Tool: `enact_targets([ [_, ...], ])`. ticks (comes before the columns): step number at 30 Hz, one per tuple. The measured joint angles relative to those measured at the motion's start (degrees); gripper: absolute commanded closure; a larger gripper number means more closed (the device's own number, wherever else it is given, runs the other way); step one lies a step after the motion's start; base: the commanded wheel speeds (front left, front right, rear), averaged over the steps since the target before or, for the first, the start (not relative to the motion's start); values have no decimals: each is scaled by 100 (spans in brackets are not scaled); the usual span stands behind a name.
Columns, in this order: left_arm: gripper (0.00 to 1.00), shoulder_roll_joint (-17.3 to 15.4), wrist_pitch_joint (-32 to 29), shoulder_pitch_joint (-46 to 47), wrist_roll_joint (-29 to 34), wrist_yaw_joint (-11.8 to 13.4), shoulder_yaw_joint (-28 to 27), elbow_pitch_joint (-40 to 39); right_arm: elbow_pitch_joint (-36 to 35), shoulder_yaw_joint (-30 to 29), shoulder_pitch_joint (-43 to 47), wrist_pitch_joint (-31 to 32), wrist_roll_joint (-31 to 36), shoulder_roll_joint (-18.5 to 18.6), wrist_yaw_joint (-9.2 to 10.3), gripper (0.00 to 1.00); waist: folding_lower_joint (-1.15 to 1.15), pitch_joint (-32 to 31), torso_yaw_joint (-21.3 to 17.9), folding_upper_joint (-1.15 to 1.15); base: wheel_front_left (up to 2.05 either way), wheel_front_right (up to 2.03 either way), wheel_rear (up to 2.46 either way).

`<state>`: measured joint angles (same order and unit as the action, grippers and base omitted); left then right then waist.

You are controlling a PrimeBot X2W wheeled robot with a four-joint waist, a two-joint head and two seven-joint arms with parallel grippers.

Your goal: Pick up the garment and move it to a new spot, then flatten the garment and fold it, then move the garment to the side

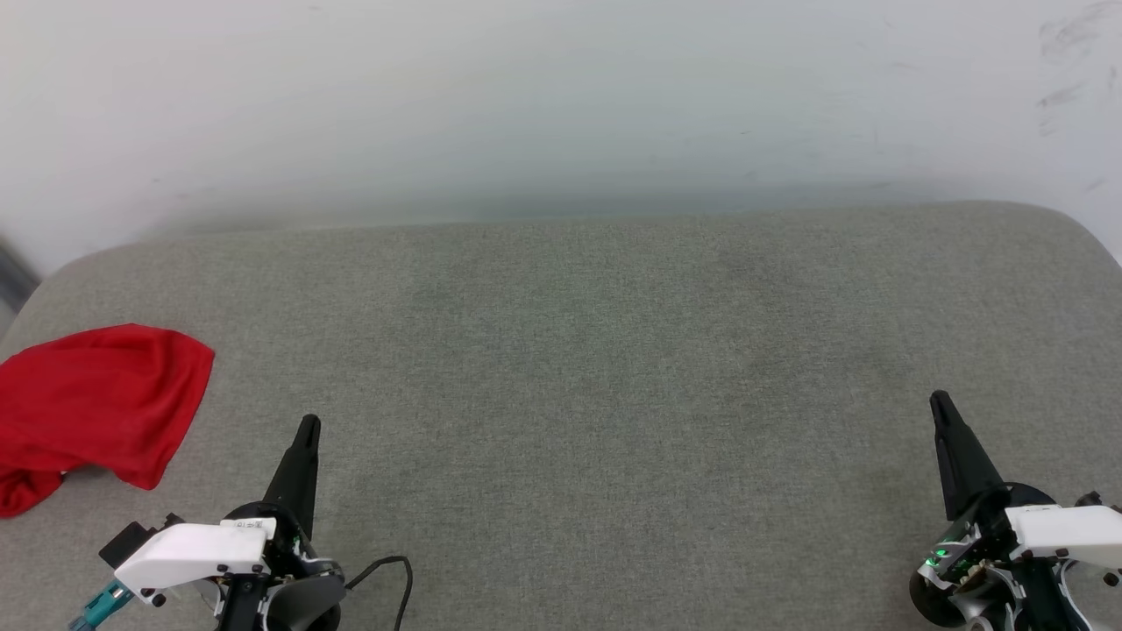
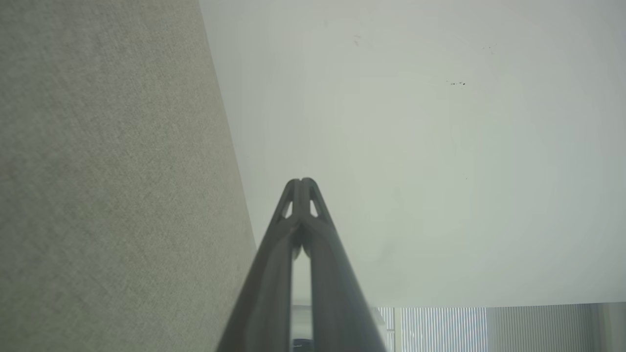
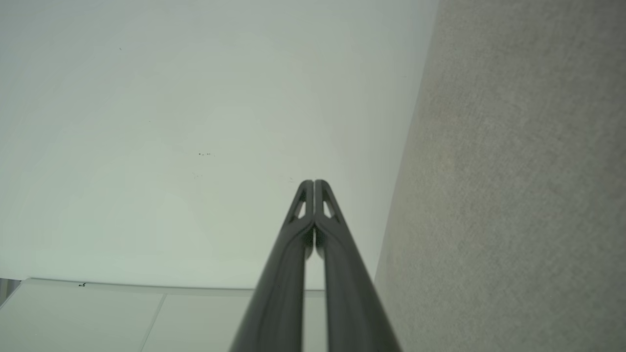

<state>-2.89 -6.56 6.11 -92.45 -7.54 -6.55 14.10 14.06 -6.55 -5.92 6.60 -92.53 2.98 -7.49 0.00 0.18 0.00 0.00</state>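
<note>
The garment [image 1: 92, 403] is a red bundle of soft fabric lying crumpled at the far left of the grey cushioned surface [image 1: 596, 368], partly cut off by the head view's left edge. My left gripper [image 1: 308, 425] is at the lower left, a little to the right of the garment and apart from it, its fingers shut with nothing between them. At the lower right, far from the garment, my right gripper [image 1: 940, 401] is shut and empty too. In the left wrist view the left gripper [image 2: 301, 182] has its tips pressed together. The right gripper [image 3: 313, 182] looks the same in the right wrist view.
A pale wall [image 1: 526, 105] rises behind the cushioned surface, which has rounded far corners. A black cable [image 1: 394, 570] loops on the surface beside my left wrist. Window blinds [image 2: 440, 327] show at the bottom of the left wrist view.
</note>
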Motion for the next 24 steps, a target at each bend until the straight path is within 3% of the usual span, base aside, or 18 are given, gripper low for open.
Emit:
enact_targets([
  [14, 100, 0, 0, 0, 0, 0, 0, 0, 0, 0, 0, 0, 0, 0, 0, 100, 0, 0, 0, 0, 0, 0, 0],
  [15, 0, 0, 0, 0, 0, 0, 3, 0, 0, 0, 0, 0, 0, 0, 0, 0, 0, 0, 0, 0, 0, 0, 0],
  [24, 0, 19, 133, -236, 3, 4, 65, 97, 194, 65, 255, -131, 63, -9, 9, 0, 0, 2, -3, 0, 0, 0, 0],
])
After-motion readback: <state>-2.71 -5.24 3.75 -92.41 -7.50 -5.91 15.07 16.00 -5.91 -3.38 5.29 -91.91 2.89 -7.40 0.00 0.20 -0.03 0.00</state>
